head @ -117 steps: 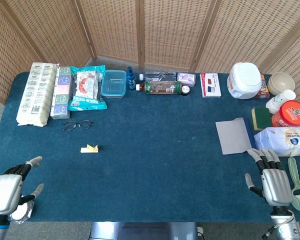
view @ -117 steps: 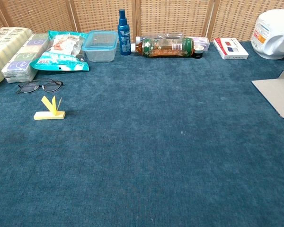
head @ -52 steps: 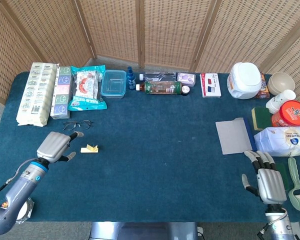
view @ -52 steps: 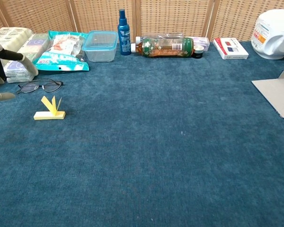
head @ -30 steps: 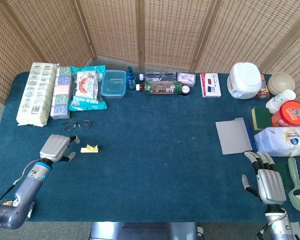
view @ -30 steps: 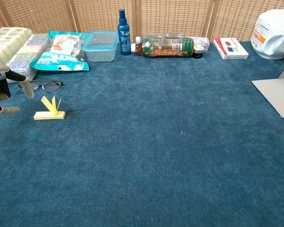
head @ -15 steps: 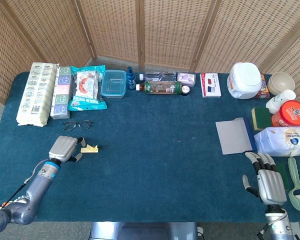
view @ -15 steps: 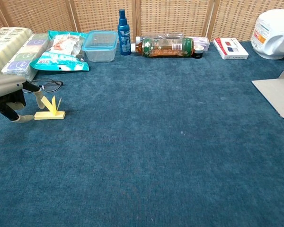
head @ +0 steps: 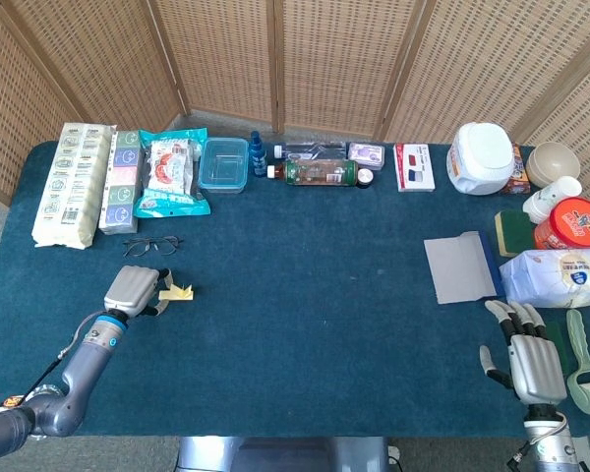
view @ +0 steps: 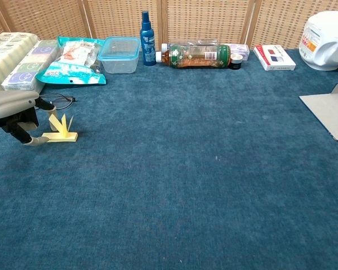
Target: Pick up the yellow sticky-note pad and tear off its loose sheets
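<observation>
1. Where the left hand reaches low over the table, its fingers are spread at the left end of the yellow sticky-note pad, tips at its edge; actual contact cannot be told.
2. The pad lies flat on the table, loose sheets standing up just right of the fingers.
3. The right hand hovers far off, fingers apart, holding nothing.

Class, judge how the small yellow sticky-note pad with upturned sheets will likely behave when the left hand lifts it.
The small yellow sticky-note pad looks thin and flat, so probably very light and liable to slide on the blue cloth. Its upturned sheets stand curled, so they will likely flop and bend under the left hand.
</observation>
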